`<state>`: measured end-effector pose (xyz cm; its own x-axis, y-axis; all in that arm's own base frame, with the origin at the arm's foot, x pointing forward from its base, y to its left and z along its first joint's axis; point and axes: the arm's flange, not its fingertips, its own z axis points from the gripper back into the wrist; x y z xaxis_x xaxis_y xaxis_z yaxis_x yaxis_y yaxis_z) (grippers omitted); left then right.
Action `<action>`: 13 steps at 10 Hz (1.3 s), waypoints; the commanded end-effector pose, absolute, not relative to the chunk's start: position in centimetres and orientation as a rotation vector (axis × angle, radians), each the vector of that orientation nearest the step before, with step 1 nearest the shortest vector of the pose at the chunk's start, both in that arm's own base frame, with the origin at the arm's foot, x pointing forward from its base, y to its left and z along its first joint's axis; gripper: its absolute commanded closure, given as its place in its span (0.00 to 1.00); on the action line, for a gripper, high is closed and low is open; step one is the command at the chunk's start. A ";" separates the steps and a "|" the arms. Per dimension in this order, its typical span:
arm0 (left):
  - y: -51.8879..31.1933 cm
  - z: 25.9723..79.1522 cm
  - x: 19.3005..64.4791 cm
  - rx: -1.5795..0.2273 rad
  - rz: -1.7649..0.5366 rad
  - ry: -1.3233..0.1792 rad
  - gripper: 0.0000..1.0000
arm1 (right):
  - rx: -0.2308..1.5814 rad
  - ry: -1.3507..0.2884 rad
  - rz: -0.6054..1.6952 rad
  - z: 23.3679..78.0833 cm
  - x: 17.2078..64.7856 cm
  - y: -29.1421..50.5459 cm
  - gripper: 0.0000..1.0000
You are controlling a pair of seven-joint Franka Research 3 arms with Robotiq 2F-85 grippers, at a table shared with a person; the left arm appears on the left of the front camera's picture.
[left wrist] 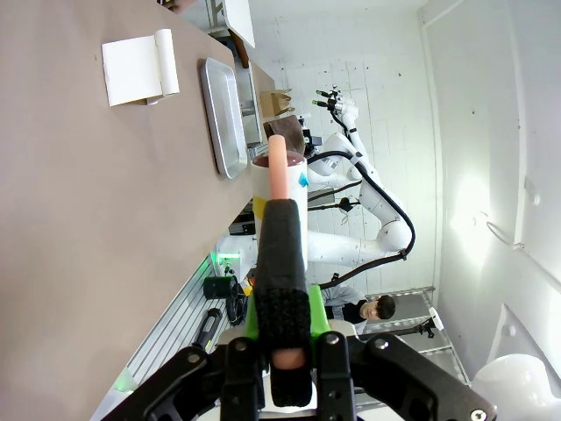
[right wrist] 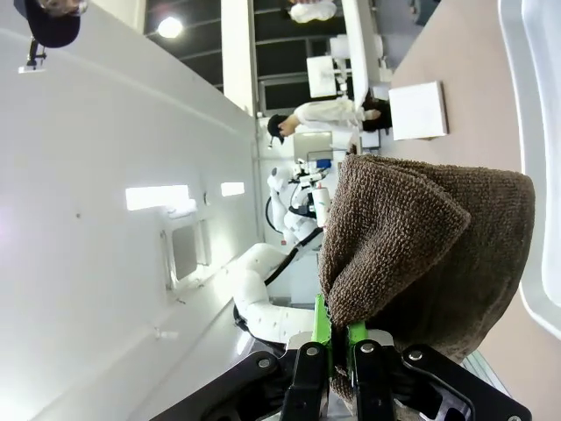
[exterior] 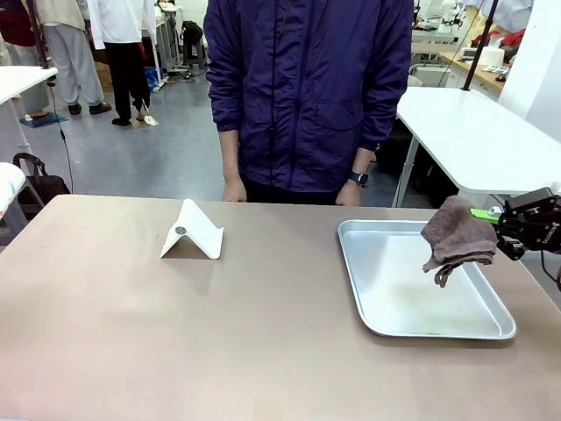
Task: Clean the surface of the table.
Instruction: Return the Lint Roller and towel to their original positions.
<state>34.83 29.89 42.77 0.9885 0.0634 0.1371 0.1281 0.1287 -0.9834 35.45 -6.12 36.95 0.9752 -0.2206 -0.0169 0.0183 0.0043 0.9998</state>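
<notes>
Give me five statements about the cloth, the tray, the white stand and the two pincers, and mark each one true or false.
1. The right pincer is shut on the brown cloth. True.
2. The cloth lies flat on the table. False: it hangs in the air above the metal tray.
3. The white folded stand sits inside the tray. False: it stands on the table, to the tray's left.
4. The left pincer is open and empty. False: it is shut on a spray bottle.
5. A person stands at the table's far edge. True.
</notes>
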 end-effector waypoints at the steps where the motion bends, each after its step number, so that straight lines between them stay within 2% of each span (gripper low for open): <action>1: 30.3 43.4 34.5 -1.447 -0.041 -0.147 0.78 | 1.575 -0.174 -0.212 37.3 35.7 -6.2 0.97; 6: 30.3 43.4 34.5 -1.447 -0.041 -0.147 0.78 | 1.575 -0.174 -0.212 37.3 35.7 -6.2 0.97; 7: 29.9 42.8 34.8 -1.443 -0.047 -0.159 0.78 | 1.557 -0.160 -0.188 36.9 35.4 -6.1 0.93; 10: 26.0 45.6 34.5 -1.376 -0.077 -0.214 0.78 | 1.520 -0.218 -0.104 37.4 36.1 -3.1 0.93; 12: 21.8 48.7 36.0 -1.320 -0.098 -0.182 0.78 | 1.503 -0.245 0.007 38.0 37.0 0.5 0.93; 13: 18.9 50.2 37.7 -1.259 -0.101 -0.118 0.78 | 1.425 -0.314 0.004 38.2 38.2 2.9 0.93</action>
